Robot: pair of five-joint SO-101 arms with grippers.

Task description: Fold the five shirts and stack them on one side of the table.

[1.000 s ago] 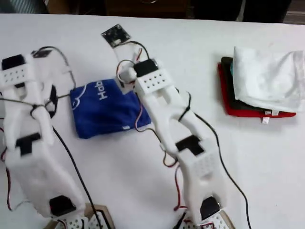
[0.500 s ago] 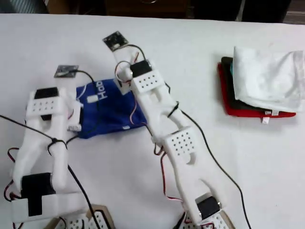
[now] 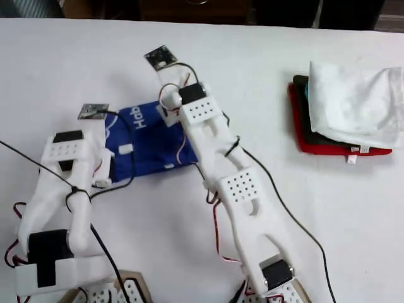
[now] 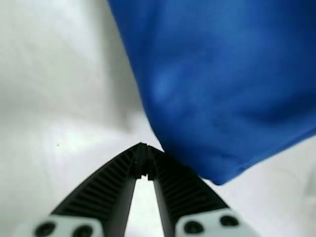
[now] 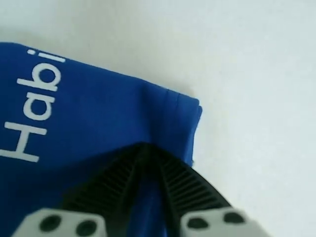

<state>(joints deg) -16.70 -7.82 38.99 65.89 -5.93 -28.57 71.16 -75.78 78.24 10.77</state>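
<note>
Fingers of the left gripper (image 4: 143, 152) meet, empty, beside the folded blue shirt (image 3: 154, 148) left of the worktop's middle. The right gripper (image 5: 146, 148) is closed atop it. The shirt stack (image 3: 353, 104) sits near the right edge.

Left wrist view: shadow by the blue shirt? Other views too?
Left wrist view: soft grey shadow on the table beside the shirt. Right wrist view: thin shadow along the shirt's edge. High view: faint shadows beside the arms.
</note>
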